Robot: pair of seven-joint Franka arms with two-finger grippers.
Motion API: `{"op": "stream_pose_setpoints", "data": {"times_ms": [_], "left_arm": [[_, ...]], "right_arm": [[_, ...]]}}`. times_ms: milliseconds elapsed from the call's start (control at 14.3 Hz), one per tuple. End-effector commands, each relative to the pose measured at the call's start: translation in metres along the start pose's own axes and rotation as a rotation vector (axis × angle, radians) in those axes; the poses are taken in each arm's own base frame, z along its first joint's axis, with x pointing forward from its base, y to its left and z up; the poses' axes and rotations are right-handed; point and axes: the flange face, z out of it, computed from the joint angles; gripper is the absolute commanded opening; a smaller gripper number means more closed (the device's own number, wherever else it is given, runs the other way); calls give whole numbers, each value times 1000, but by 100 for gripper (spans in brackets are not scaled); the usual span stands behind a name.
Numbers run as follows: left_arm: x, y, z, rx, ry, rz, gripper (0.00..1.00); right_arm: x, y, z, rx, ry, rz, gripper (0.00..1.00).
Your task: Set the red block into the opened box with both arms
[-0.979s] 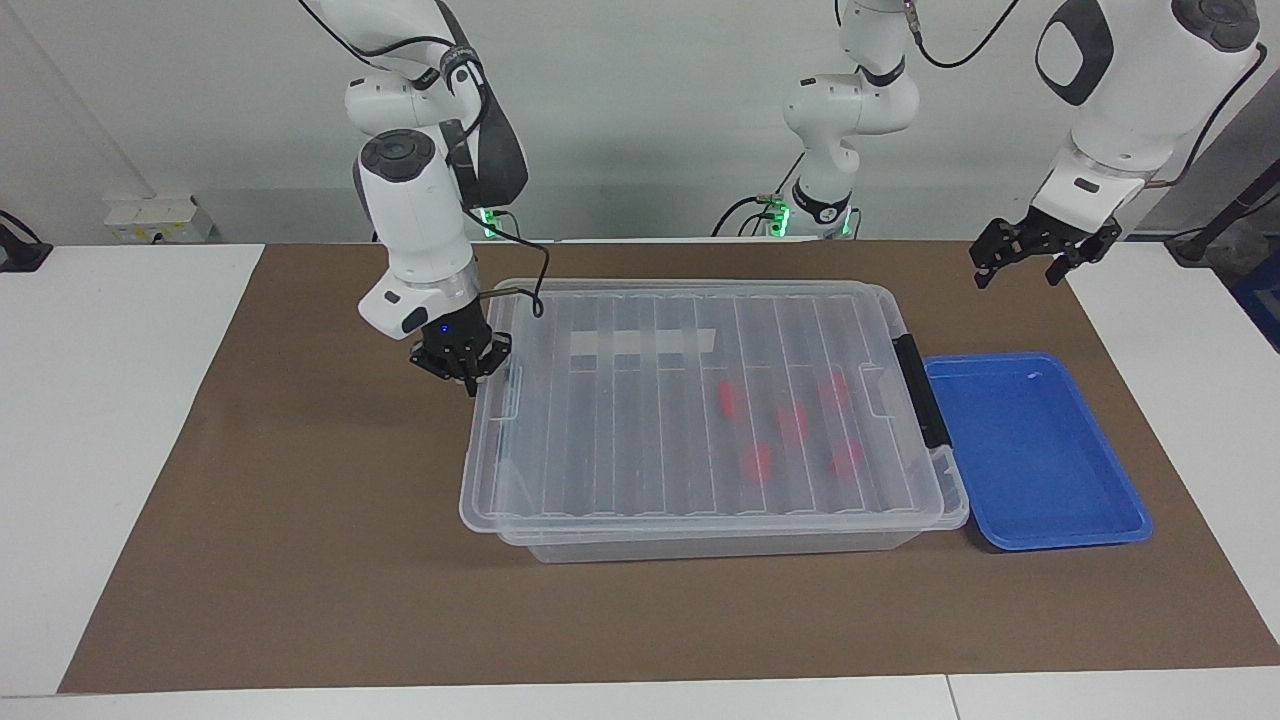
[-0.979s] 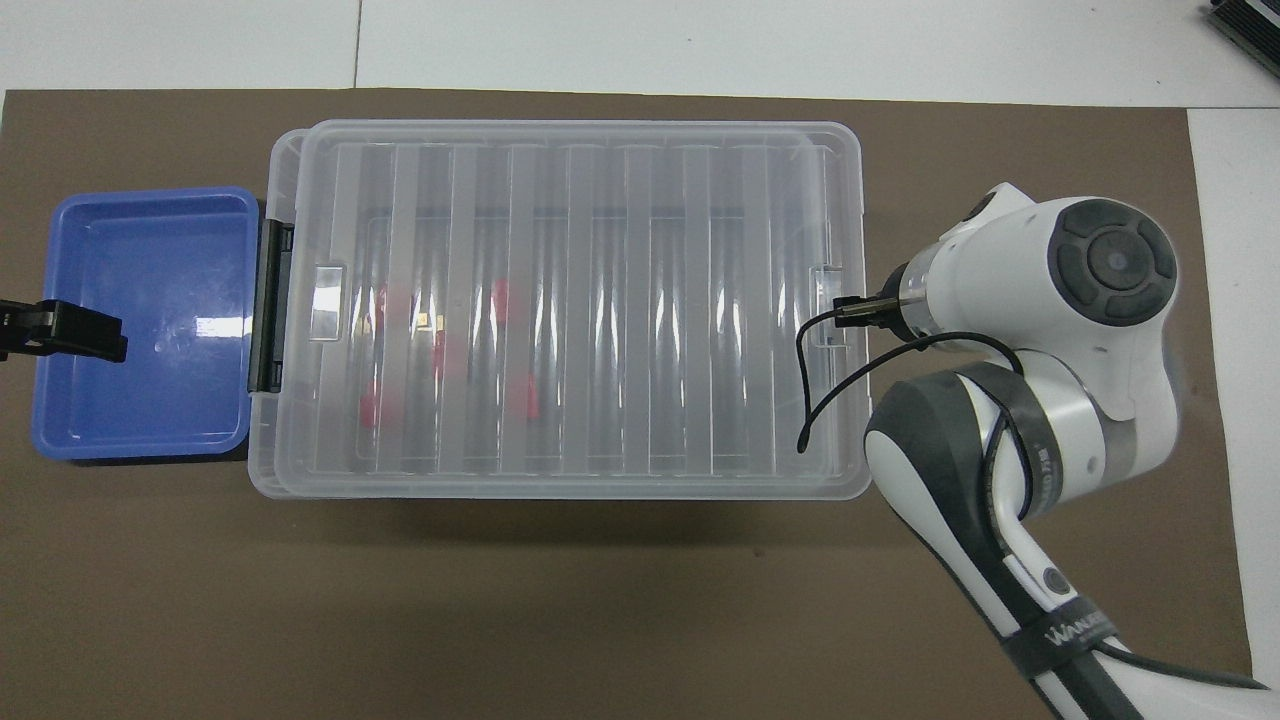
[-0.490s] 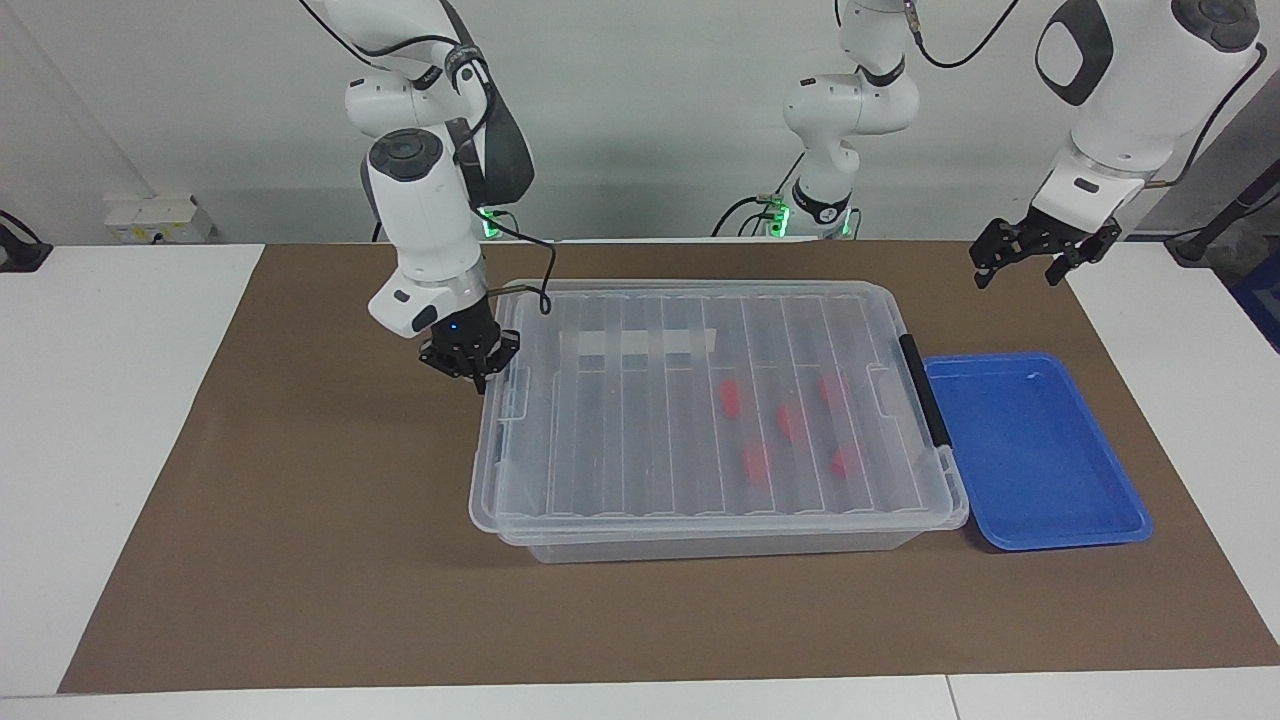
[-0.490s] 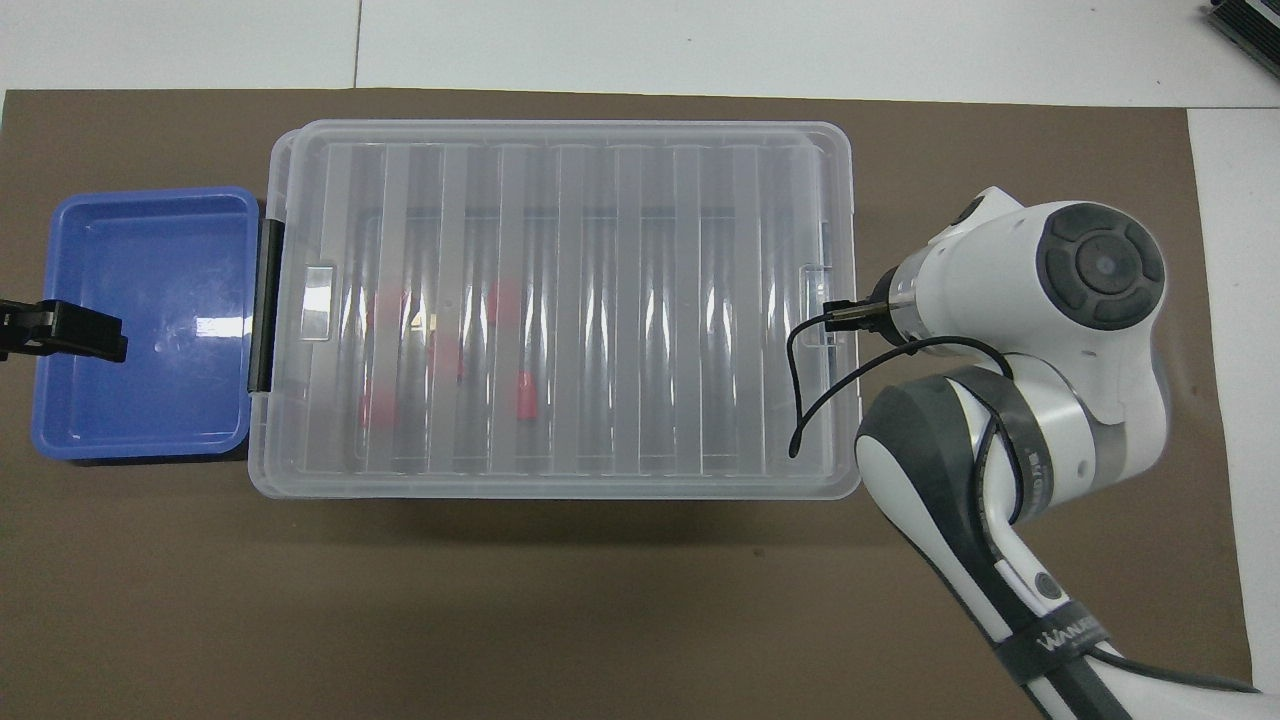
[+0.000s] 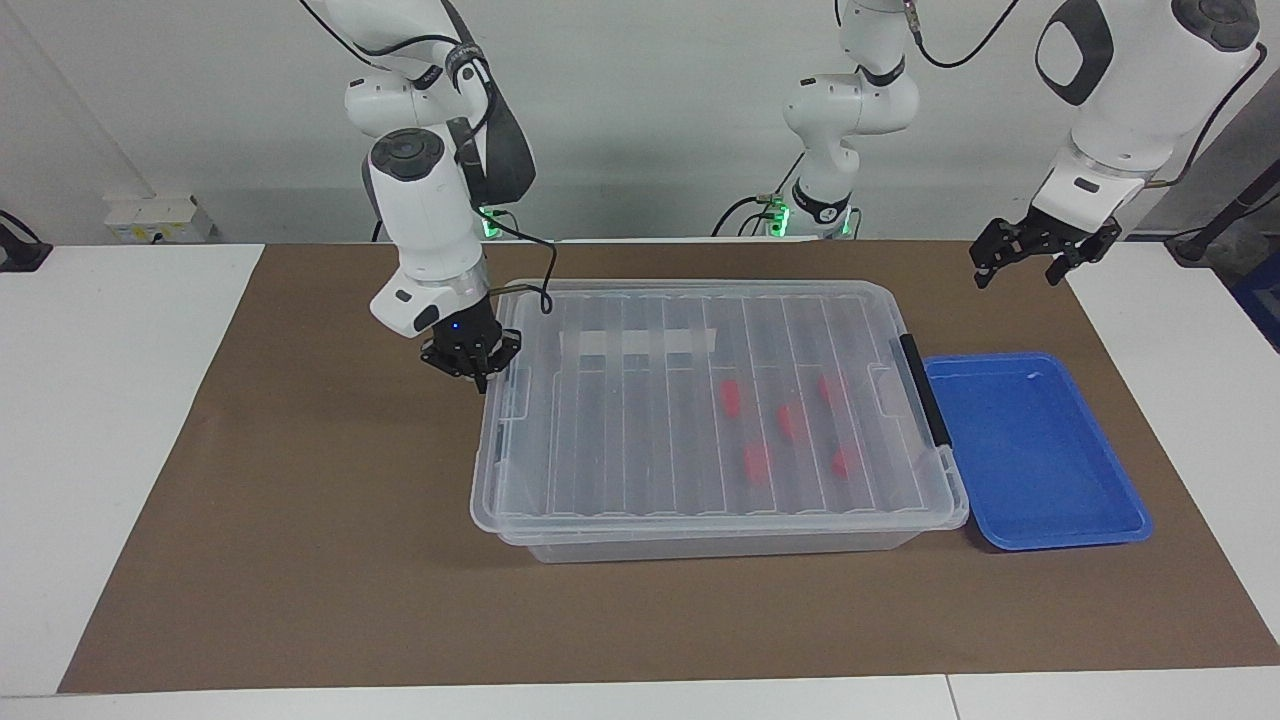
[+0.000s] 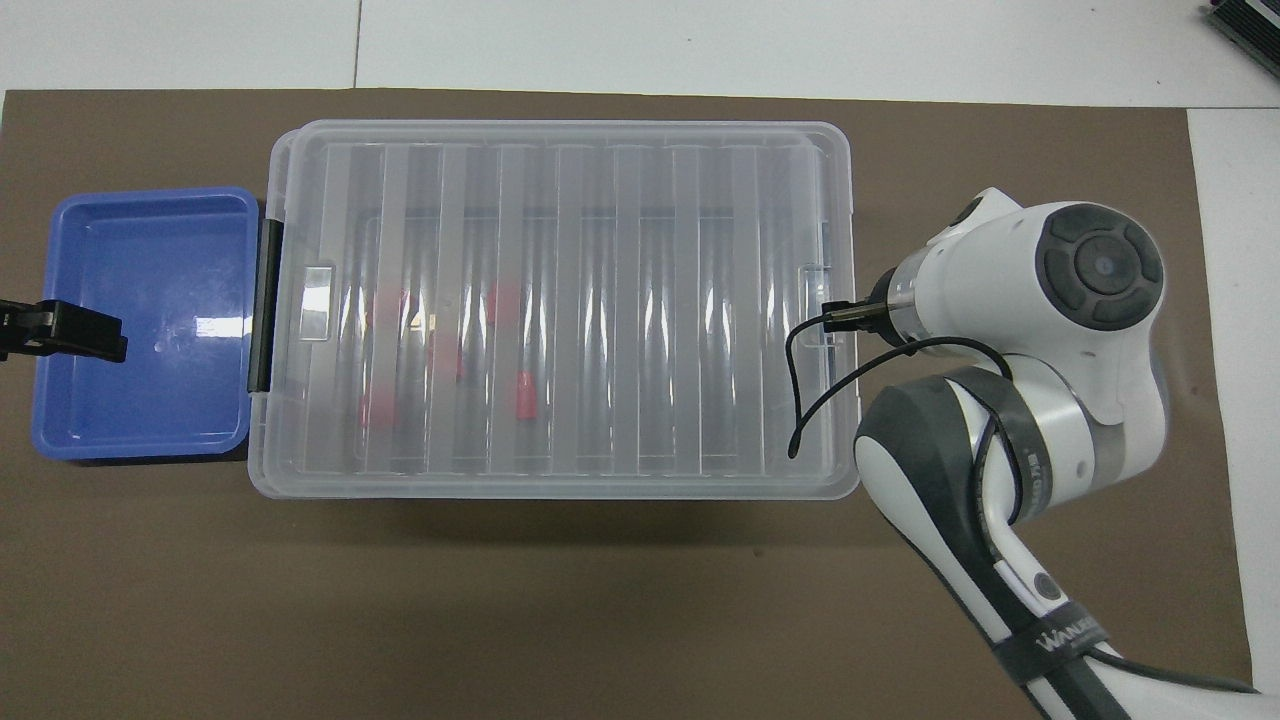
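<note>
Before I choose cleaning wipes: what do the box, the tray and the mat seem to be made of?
The box looks like clear, glossy plastic: the red blocks show through its ribbed lid. The blue tray seems opaque moulded plastic, shiny where light glints. The brown mat looks matte, perhaps paper or felt; unclear.

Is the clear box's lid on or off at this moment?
On. The ribbed lid lies flat over the box, and the red blocks show only through it.
</note>
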Motion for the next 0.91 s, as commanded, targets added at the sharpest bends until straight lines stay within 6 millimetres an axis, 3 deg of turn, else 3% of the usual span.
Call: {"op": "stream_pose_setpoints", "data": {"times_ms": [0, 210, 490, 559, 629, 699, 839], "left_arm": [[-7, -1, -5, -2, -2, -8, 100], [-7, -1, -5, -3, -2, -8, 100], [-7, -1, -4, -3, -4, -8, 100], [-7, -1, -4, -3, -4, -8, 100], [-7, -1, -5, -3, -2, -8, 100], [-7, -1, -5, -3, -2, -8, 100], [-7, -1, -5, -3, -2, -8, 100]], "right_arm": [[-7, -7, -1, 13, 0, -4, 5], [-7, -7, -1, 13, -2, -4, 6], [-7, 5, -15, 10, 8, 26, 19], [-5, 18, -20, 7, 16, 50, 37], [-3, 33, -28, 3, 29, 76, 67], [-3, 46, -33, -2, 29, 107, 85], [-7, 72, -47, -14, 22, 201, 95]]}}
